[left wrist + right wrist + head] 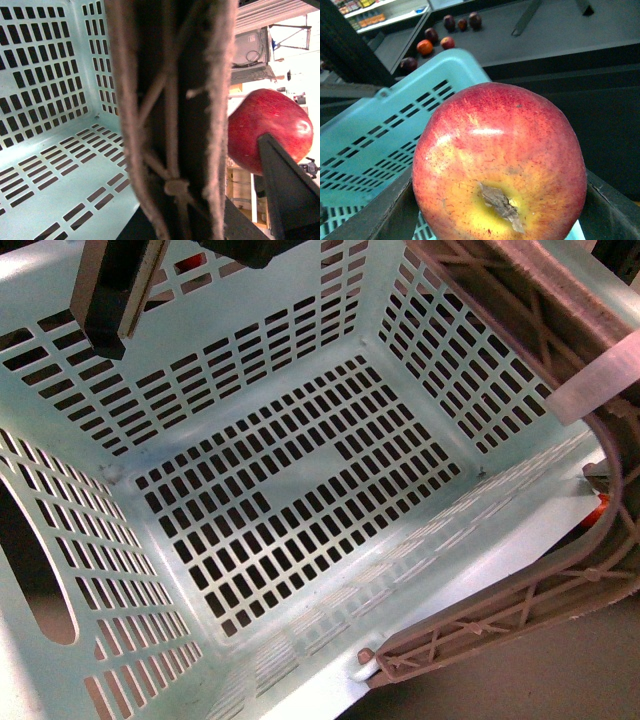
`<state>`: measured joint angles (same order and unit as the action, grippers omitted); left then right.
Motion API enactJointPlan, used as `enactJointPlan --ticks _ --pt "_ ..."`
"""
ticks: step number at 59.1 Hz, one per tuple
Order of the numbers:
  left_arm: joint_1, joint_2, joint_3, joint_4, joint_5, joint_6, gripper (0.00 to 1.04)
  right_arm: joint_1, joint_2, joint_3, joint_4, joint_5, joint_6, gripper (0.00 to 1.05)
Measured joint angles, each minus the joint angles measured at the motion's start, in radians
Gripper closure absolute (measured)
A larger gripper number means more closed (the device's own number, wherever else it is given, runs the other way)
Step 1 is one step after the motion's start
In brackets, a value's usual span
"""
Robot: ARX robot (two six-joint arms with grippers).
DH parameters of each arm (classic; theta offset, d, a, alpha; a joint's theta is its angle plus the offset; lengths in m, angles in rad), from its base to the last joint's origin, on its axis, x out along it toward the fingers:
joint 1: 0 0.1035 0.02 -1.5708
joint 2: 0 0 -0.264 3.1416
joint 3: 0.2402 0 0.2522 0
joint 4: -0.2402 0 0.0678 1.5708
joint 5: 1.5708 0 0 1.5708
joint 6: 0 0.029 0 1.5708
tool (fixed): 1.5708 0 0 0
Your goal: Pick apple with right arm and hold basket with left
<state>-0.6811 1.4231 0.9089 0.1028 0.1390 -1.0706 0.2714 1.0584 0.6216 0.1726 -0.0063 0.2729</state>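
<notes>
The pale mint-green basket (300, 490) fills the front view, tilted, with its slotted floor bare. Its grey-brown ribbed handle (520, 600) with a white band runs down the right side. In the left wrist view my left gripper (185, 217) is shut on this handle (175, 100), with the basket's inside (50, 125) beside it. My right gripper (497, 210) is shut on the red apple (500, 160), whose yellowish stem patch faces the camera, above the basket's rim (395, 120). The apple (270, 130) and one right finger (290, 190) show beyond the handle.
A dark gripper finger (115, 300) hangs over the basket's far wall at top left of the front view. Several dark and orange fruits (432, 42) lie on a grey surface beyond the basket. Shelves stand further back.
</notes>
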Motion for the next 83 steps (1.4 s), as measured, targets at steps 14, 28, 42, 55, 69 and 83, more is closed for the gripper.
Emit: enactJointPlan --ticks 14,28,42,55,69,83 --pt "0.000 0.000 0.000 0.000 -0.001 0.000 0.98 0.166 0.098 -0.019 0.003 0.068 0.054 0.29" --pt "0.000 0.000 0.000 0.000 -0.002 0.004 0.98 0.180 0.098 -0.032 0.014 0.135 0.082 0.09" --pt "0.000 0.003 0.000 -0.002 -0.006 0.002 0.98 0.033 -0.093 -0.088 -0.029 0.299 0.062 0.09" --pt "-0.001 0.003 0.000 -0.002 -0.001 0.002 0.98 -0.084 -0.219 -0.133 -0.105 0.380 0.059 0.09" --pt "-0.001 0.003 0.000 -0.002 -0.002 0.000 0.98 -0.108 -0.232 -0.192 0.043 0.251 -0.016 0.17" --pt "-0.001 0.003 0.000 -0.002 -0.001 0.000 0.98 -0.182 -0.369 -0.422 0.306 0.091 -0.246 0.69"
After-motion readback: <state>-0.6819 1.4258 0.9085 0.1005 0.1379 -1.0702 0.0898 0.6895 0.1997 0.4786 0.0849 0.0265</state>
